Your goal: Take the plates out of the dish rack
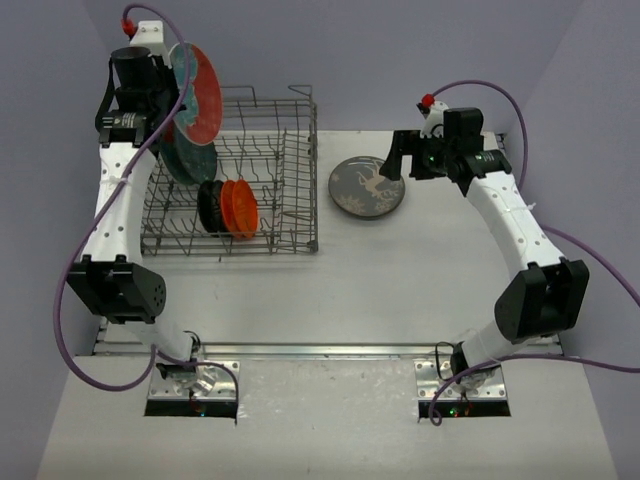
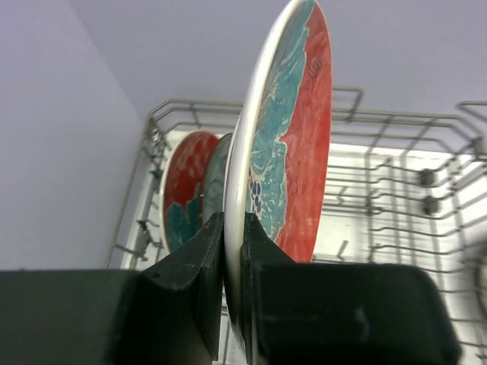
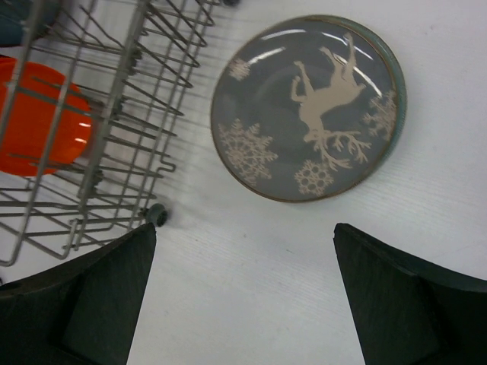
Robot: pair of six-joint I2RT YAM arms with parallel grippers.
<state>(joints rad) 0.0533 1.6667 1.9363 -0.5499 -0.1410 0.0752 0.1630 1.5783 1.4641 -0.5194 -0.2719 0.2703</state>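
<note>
Against lilac walls, on the white table [image 1: 400,290], locate the dish rack [image 1: 298,180] at the left rear, with the grey reindeer plate [image 1: 367,187] lying flat just beside its right end. Note the left gripper [image 2: 233,236] clamped on the rim of the red floral plate [image 2: 293,144], plate on edge, raised above the left end of the rack and apparently clear of the tines. Check in the left wrist view for both fingers [image 2: 194,266] bearing on opposite faces of the rim, with only a shallow bite. Treat the step in hand as setting this plate into a slot at the left end of the rack. Lower straight down into the slot; avoid sideways travel at tine height, close to the dark teal plate [image 1: 190,160] and the second red plate [image 2: 186,190] standing in the slots just behind. Move slowly: expect a glazed rim gripped at one edge to pivot or slip under quick turns. Keep the plate on edge over the slot, and release at contact, not above it. Note the right gripper [image 3: 245,228] empty, jaws spread wide, hovering over the table just beside the reindeer plate. Leave the black plate [image 1: 211,205] and orange plate [image 1: 241,208], upright mid-rack, as they stand.
</note>
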